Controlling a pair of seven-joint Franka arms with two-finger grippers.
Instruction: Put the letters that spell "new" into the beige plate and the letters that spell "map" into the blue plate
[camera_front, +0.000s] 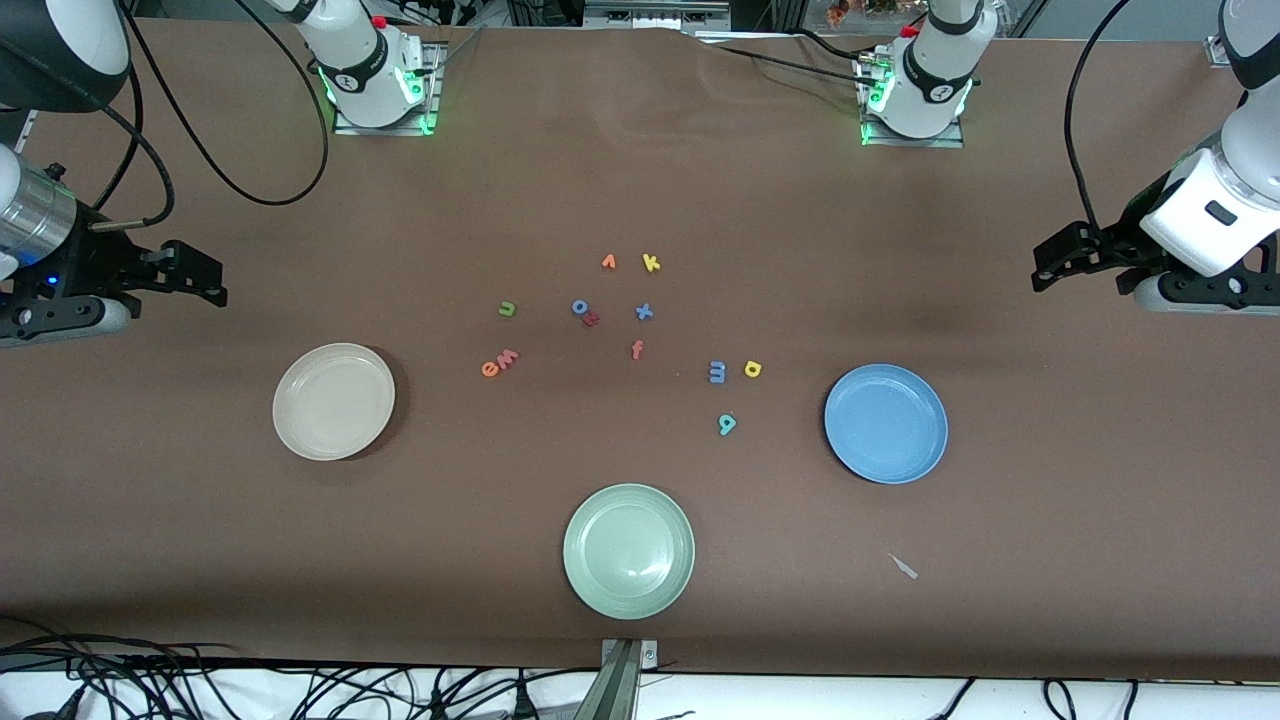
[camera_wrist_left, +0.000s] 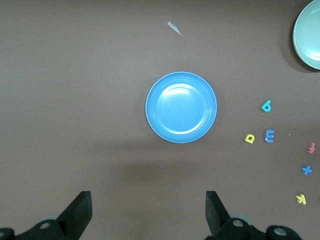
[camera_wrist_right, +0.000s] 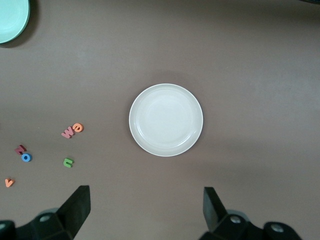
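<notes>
Overhead, in the front view, three plates are counted on the brown counter (camera_front: 640, 180): the beige plate (camera_front: 334, 401) toward the right arm's end, the blue plate (camera_front: 886, 423) toward the left arm's end, and a pale green plate (camera_front: 629, 551) between them, nearest the camera. Twelve foam letters lie flat between the beige and blue plates. The olive-green n (camera_front: 507, 309) lies alone; the orange e (camera_front: 490, 369) and pinkish-red w (camera_front: 507, 358) touch, their pair slanting up toward the bases. The blue m (camera_front: 717, 372) lies just beside the yellow p (camera_front: 753, 369), the teal a (camera_front: 727, 424) nearer the camera. Six more letters are seen around them, with a paper scrap (camera_front: 903, 566) near the blue plate. The right pincer (camera_front: 205, 280) and left pincer (camera_front: 1050, 268) are held wide and empty at their own ends. In the left wrist view, the blue plate (camera_wrist_left: 181, 107) is seen bare, nothing between it and the pincer's fingers (camera_wrist_left: 80, 212). In the right wrist view, the beige plate (camera_wrist_right: 166, 119) is likewise bare.
</notes>
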